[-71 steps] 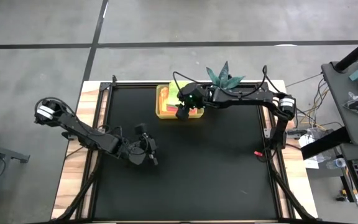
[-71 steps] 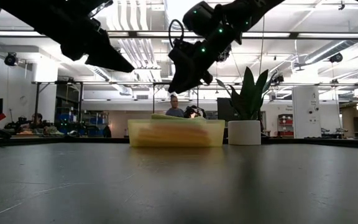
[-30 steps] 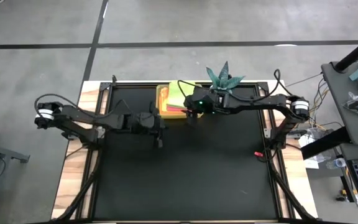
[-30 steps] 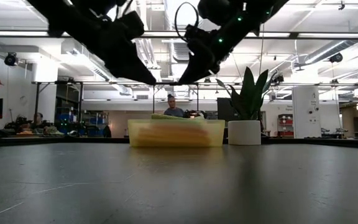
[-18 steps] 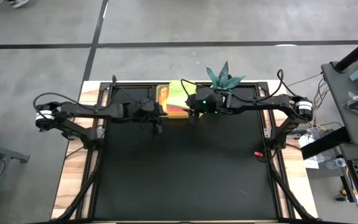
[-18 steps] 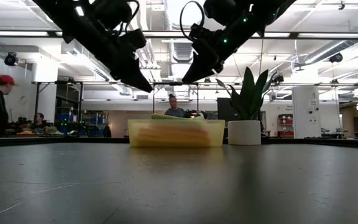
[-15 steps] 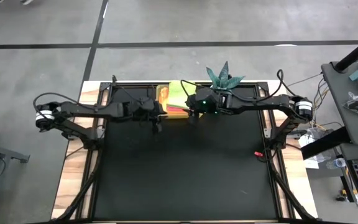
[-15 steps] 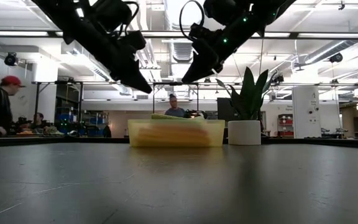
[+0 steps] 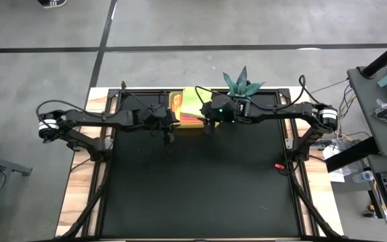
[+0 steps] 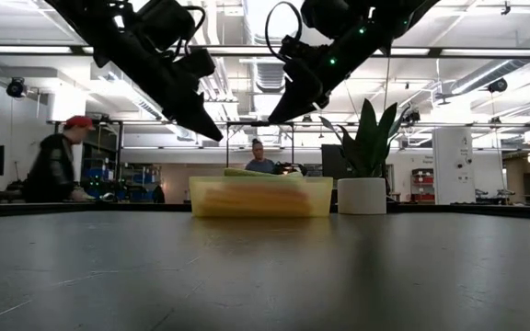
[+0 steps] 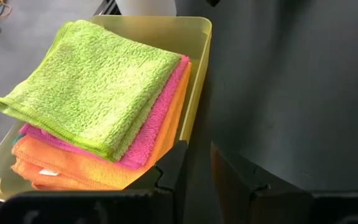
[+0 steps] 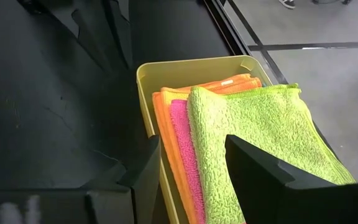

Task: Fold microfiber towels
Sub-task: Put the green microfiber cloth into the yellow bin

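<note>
A stack of folded microfiber towels lies in a yellow tray (image 9: pixel 175 107) at the table's far edge. The lime green towel (image 11: pixel 92 81) is on top, a pink one (image 11: pixel 157 118) under it, and orange ones (image 11: pixel 92 168) below. My left gripper (image 11: pixel 197 171) hovers above and just in front of the tray's near left corner. It is open by a narrow gap, with nothing between its fingers. My right gripper (image 12: pixel 191 180) hovers above the tray's near right corner, open wide and holding nothing. In the low view both grippers (image 10: pixel 208 131) (image 10: pixel 274 115) hang well above the tray (image 10: pixel 260 198).
A teal spiky plant (image 9: pixel 240 82) in a white pot (image 10: pixel 362 195) stands just right of the tray. A small red object (image 9: pixel 279 166) lies near the table's right edge. The black mat (image 9: pixel 200 188) spreads out toward the near edge. People move in the room behind (image 10: pixel 58 170).
My left gripper has swung toward the table's far edge, up to the tray's near left corner, then slowed almost to a stop. Its fingers keep the same narrow gap. My right gripper has shifted a little to the right, to the tray's near right corner. The towels have not moved.
</note>
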